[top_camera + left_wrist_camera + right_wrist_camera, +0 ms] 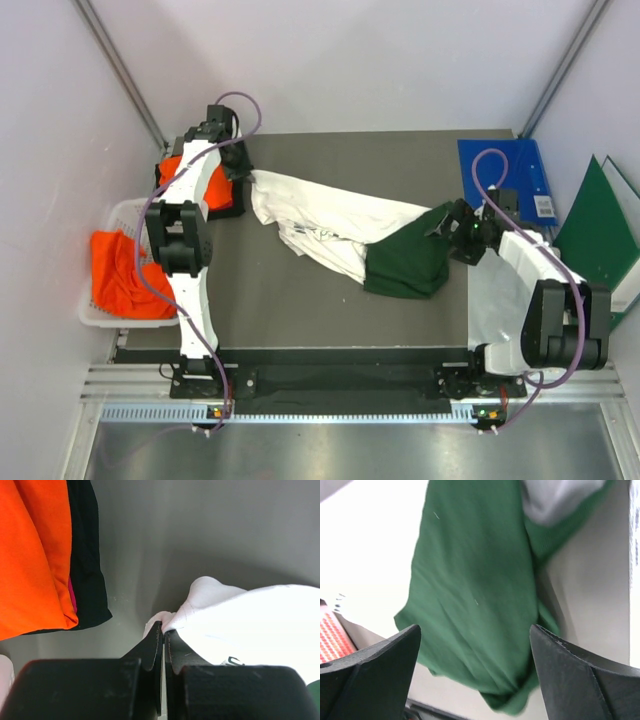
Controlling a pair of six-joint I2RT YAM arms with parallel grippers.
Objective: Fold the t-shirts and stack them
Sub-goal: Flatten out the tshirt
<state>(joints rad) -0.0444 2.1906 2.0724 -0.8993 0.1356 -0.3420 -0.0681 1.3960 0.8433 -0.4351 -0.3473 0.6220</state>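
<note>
Left gripper (163, 639) pinched shut on a corner of the white t-shirt (320, 222), right beside the folded orange t-shirt (30, 555). Right gripper (475, 630), fingers spread wide, hovered over the dark green sleeve (470, 580). That shirt lay rumpled, strung across the grey mat (300, 300) between both arms.

Top view bright, even, diffuse overhead light; white cloth t-shirt with dark green sleeve (330, 225) throws only faint soft shadow at its near edge. Sheen on brushed metal plate (330, 450) nearer than shirt. Left wrist: shirt's white blown out, left gripper (163, 635) dark, blurred. Right wrist: white beside sleeve overexposed, right gripper (474, 630) soft-focus.
</note>
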